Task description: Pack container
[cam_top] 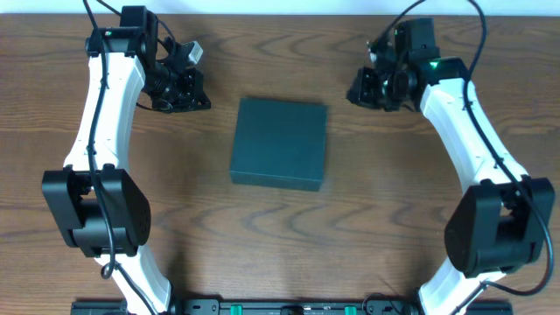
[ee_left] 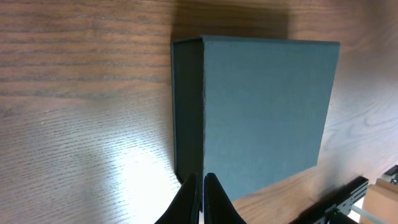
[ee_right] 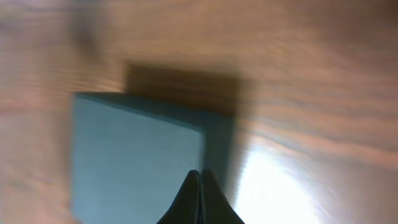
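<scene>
Left claw (ee_left: 202, 200): tips pressed together, holding nothing, just off the container's (cam_top: 280, 143) left side.
Right claw (ee_right: 199, 198): together too and empty, near its far right corner.
Container: lid down, mid-table (cam_top: 280, 254), between both claws and touching neither.
Risk: go in with closed tips and you'll likely shove the box, not lift the flap.
Views: your left wrist shows a side wall that the overhead barely shows. Overhead alone shows both arms, and the right wrist is blurred.

Bright glare on the table (ee_right: 273, 180); right wrist view blurred.
</scene>
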Action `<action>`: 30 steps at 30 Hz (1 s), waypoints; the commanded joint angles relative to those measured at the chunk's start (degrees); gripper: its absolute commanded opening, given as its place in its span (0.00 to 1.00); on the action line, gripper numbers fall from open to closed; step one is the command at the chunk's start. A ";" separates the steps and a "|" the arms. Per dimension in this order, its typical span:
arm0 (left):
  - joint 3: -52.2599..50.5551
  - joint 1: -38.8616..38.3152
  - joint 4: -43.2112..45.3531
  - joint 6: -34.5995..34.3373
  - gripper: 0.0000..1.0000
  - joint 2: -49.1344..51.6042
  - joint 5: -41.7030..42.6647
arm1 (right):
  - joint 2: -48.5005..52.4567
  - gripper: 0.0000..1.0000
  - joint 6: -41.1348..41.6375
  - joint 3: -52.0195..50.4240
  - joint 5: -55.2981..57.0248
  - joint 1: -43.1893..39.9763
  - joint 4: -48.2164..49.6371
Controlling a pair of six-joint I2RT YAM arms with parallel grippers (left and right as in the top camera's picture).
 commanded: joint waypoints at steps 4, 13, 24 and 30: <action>0.63 0.02 -0.87 0.59 0.06 -0.76 -0.44 | 1.25 0.02 0.26 -2.01 7.54 2.47 -1.51; 0.63 0.02 -2.62 0.59 0.06 -0.76 0.66 | 7.17 0.02 3.98 -2.84 11.56 7.69 -1.07; 0.63 0.02 -2.54 0.61 0.06 -0.76 0.96 | 11.56 0.01 5.38 -2.84 11.23 8.52 5.55; 0.63 0.02 -2.21 0.61 0.06 -0.76 0.94 | 11.56 0.01 5.35 -2.84 8.83 9.11 11.80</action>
